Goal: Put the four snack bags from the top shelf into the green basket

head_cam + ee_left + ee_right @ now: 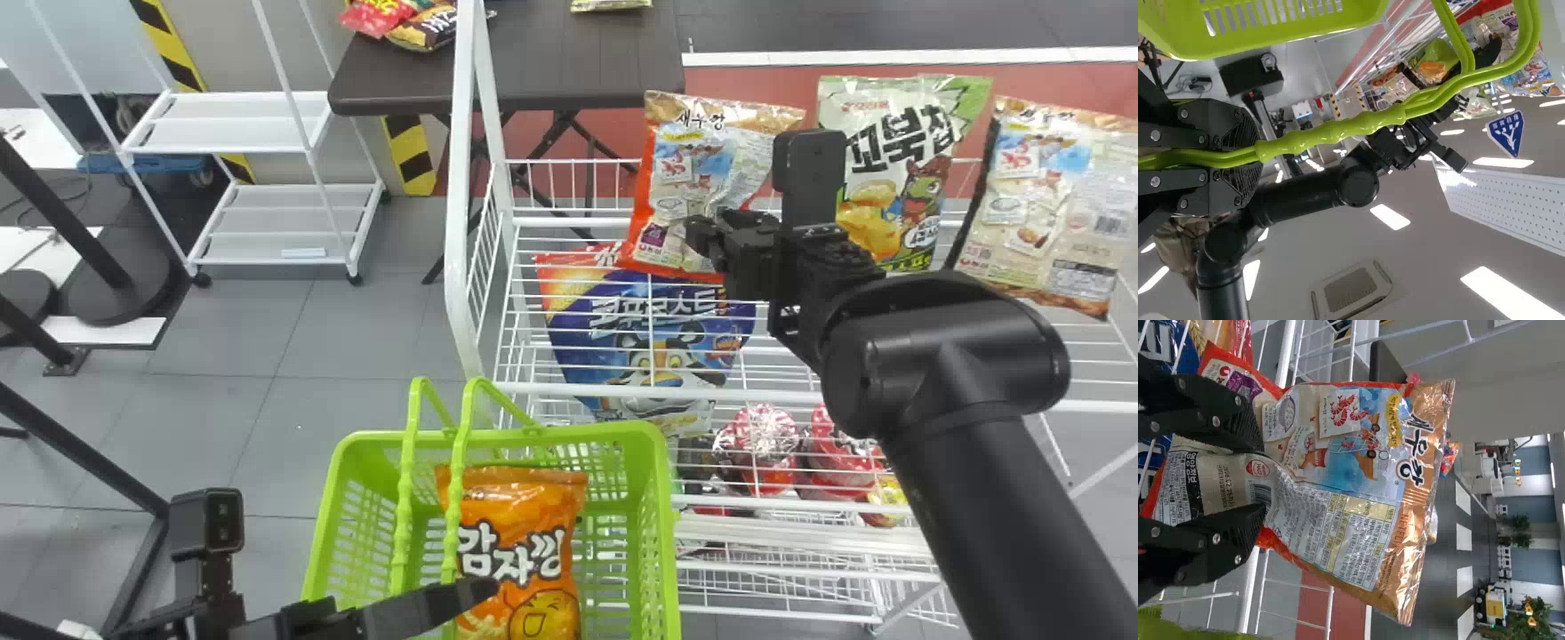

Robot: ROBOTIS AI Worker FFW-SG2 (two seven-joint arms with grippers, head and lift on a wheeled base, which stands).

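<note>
My right gripper [707,244] is at the lower part of the left orange-and-red snack bag [693,178] on the top shelf. In the right wrist view this gripper [1261,475] is shut on that bag [1358,453], creasing its face. To its right stand a green snack bag [898,160] and another brown-and-red snack bag [1049,204]. An orange snack bag [524,551] lies in the green basket [662,498]. My left gripper [476,591] is by the basket's handles; in the left wrist view this gripper [1258,157] is shut on the green handles [1358,130].
The white wire rack [569,388] has a blue bag [658,347] and red packs [765,444] below the top shelf. A dark table [569,71] stands behind it. At the left are a white shelf cart [222,133] and dark poles. Floor lies between cart and basket.
</note>
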